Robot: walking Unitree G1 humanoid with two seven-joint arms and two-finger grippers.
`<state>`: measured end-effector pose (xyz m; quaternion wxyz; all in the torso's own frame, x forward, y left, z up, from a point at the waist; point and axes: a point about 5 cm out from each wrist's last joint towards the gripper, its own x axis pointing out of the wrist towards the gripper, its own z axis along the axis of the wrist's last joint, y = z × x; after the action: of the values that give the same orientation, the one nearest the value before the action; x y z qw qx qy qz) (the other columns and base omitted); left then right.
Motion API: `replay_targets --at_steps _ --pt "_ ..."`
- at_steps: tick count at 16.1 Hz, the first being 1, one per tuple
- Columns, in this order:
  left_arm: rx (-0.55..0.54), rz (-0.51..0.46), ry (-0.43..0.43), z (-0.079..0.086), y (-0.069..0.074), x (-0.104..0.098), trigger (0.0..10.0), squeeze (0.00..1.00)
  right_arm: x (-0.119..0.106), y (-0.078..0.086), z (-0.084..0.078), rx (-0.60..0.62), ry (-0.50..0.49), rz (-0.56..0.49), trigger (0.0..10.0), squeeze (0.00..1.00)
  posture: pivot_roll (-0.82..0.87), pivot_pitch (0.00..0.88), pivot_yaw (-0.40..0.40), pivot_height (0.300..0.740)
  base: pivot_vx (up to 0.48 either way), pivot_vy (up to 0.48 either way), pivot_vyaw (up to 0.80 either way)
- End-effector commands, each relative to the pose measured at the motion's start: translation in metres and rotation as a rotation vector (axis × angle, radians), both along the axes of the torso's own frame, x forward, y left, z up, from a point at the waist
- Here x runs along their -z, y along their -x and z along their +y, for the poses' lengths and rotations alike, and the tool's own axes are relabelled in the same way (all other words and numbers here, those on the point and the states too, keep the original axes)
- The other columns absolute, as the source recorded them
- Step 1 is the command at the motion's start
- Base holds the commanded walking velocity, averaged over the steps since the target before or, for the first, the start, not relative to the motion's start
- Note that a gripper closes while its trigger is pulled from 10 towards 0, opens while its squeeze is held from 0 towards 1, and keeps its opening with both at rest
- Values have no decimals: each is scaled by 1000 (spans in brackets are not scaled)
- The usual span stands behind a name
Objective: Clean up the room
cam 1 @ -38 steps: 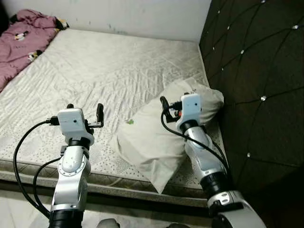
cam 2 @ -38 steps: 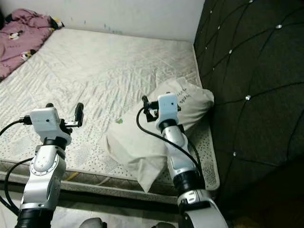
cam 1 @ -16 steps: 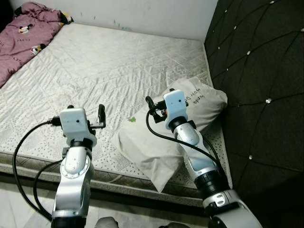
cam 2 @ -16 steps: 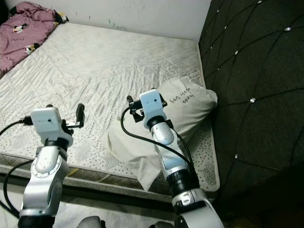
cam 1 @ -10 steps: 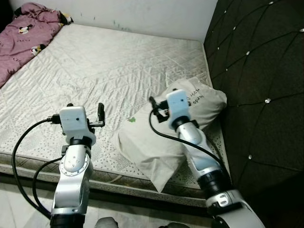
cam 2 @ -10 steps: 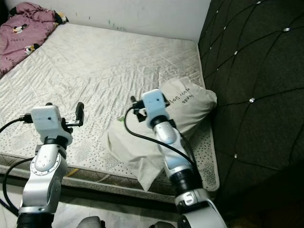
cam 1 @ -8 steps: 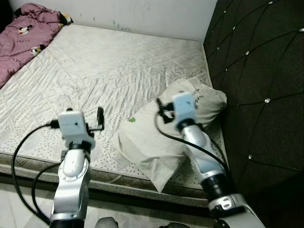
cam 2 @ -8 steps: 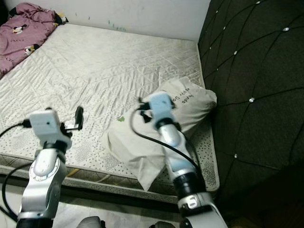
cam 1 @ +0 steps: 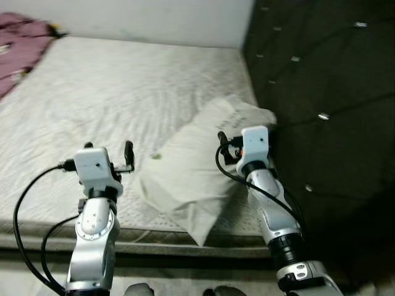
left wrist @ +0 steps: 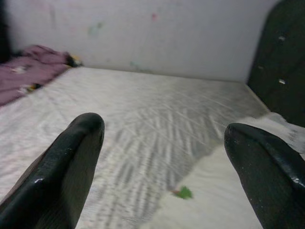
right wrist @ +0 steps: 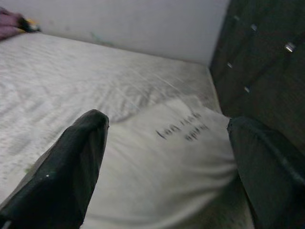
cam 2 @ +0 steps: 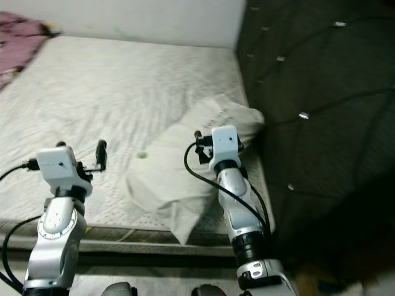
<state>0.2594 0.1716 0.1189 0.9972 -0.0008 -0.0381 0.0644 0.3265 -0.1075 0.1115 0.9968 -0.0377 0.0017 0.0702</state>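
White pillow (cam 1: 197, 179) lies at the mattress (cam 1: 111, 92) corner beside the dark tufted headboard (cam 1: 321, 74). Right gripper (right wrist: 167, 143) hovers over the pillow, jaws spread. Left gripper (left wrist: 164, 157) raised above the mattress edge, jaws spread. Pink blanket (cam 1: 18, 34) far corner

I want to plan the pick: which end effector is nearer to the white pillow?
Right. The right end effector is raised over the pillow, fingers open, pointing along it. The left end effector, also open, is over the bare mattress beside the pillow's near corner.
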Motion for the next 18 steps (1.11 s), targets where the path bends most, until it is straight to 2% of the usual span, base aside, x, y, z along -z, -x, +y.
replay_targets --at_steps 1,4,6,7,8,10,11,12,14,16,18 --pt "1 -13 5 1 1 -4 10000 0 -3 1 -5 20 -15 -5 10000 0 100 0 -14 740 0 0 -781" --pt "0 -14 -19 0 2 -5 10000 0 -2 3 -6 25 -16 2 10000 0 96 0 -11 740 0 0 -792" --pt "-78 -40 -186 0 8 -12 10000 0 -3 6 -11 37 -23 -13 10000 0 94 0 -9 740 0 0 0" --pt "-51 -101 -292 -8 17 -21 10000 0 -2 7 -14 39 -9 -13 10000 0 95 0 -7 740 0 0 0" --pt "-11 -147 -344 -17 27 -28 10000 0 -2 8 -16 41 2 -12 10000 0 97 0 -7 740 0 0 0" --pt "38 -202 -402 -23 36 -40 10000 0 -2 9 -18 46 7 -9 10000 0 100 0 -9 740 0 0 0" --pt "67 -251 -428 -25 44 -54 10000 0 -2 9 -19 43 12 -10 10000 0 106 0 -13 740 0 0 0" --pt "39 -229 -395 -18 43 -56 10000 0 -3 9 -19 33 20 -15 10000 0 109 0 -15 740 0 0 0" --pt "10 -92 -254 -7 34 -28 10000 0 -5 10 -19 24 19 -17 10000 0 113 0 -19 740 0 0 0" --pt "-58 -14 -115 4 26 -12 10000 0 -6 9 -17 14 21 -17 10000 0 99 0 -28 740 0 0 0" --pt "-107 21 -80 11 22 -4 10000 0 -6 8 -16 5 26 -16 10000 0 99 0 -33 740 0 0 0"
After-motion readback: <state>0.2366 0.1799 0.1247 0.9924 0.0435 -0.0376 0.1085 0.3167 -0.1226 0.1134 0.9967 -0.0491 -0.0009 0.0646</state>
